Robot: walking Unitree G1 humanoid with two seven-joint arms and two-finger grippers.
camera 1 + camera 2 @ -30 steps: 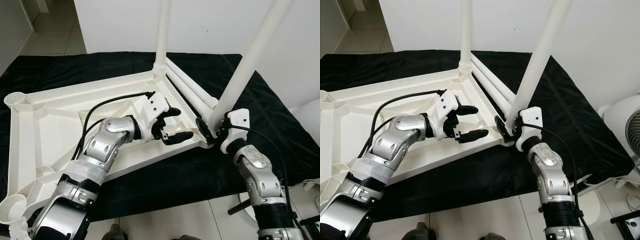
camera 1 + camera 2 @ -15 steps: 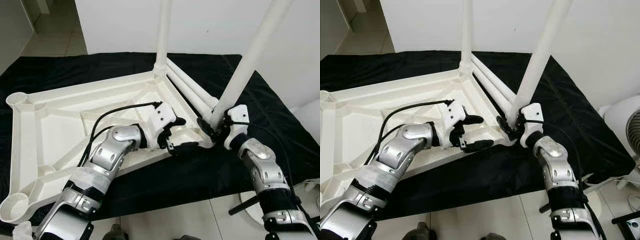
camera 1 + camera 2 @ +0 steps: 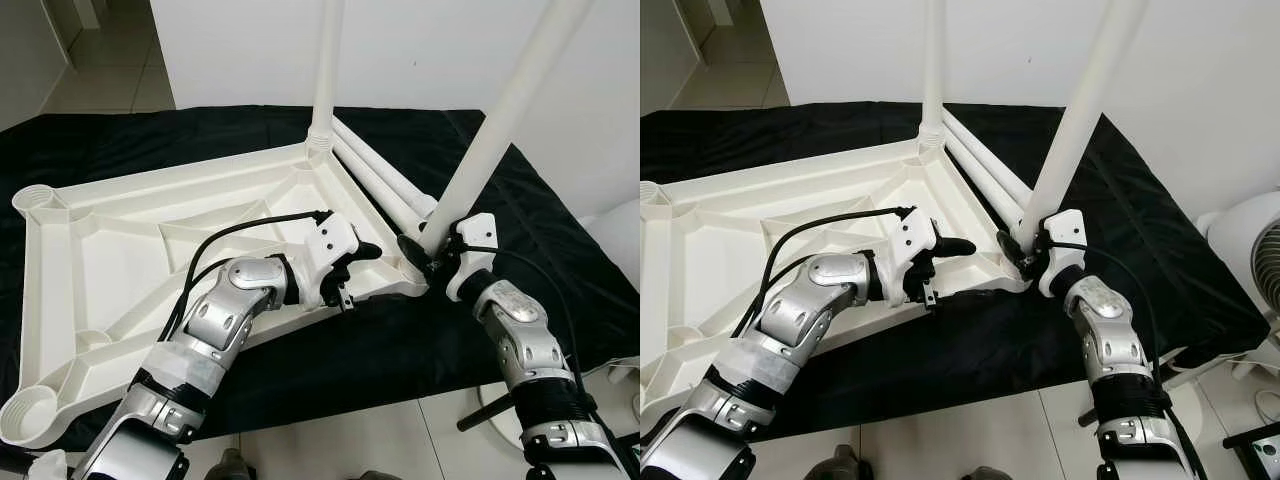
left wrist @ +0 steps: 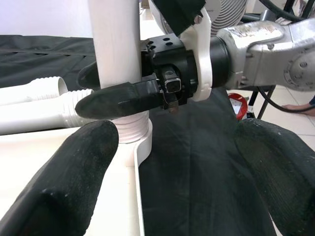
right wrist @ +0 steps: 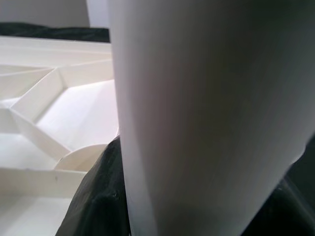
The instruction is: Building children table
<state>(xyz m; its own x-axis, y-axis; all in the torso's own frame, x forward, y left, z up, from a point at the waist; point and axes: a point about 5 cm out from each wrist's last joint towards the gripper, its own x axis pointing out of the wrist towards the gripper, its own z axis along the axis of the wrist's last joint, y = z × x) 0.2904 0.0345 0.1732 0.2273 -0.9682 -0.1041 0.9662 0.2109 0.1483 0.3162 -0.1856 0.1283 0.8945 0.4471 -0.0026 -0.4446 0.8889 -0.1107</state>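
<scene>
White tabletop [image 3: 130, 250], flipped underside-up, lies on a black cloth [image 3: 560, 250] on a table, filling the frame from 9 to 3 o'clock. One leg [image 3: 325, 70] stands in the corner socket at 12; two spare legs [image 3: 385, 190] lie just beside the rim. A second leg [image 3: 500, 120] leans in the near corner socket at abt 3 o'clock.

Right pincer [image 3: 425, 262] is pinching that leg's base, one finger [image 4: 123, 98] across the front, other behind.

Left pincer [image 3: 350, 275], spread w/ nothing between the pads [image 4: 74, 172], has shifted from mid-panel 1 s ago to the near rim beside the socket; lower finger now drops below the edge. Right arm barely changed, leg a bit more upright. Prob means left is bracing the tabletop while right seats/twists the leg in.

Beyond: tiled floor [image 3: 110, 80] at 11, white wall [image 3: 420, 50] at 12–2, a fan [image 3: 1250, 260] at 4.
</scene>
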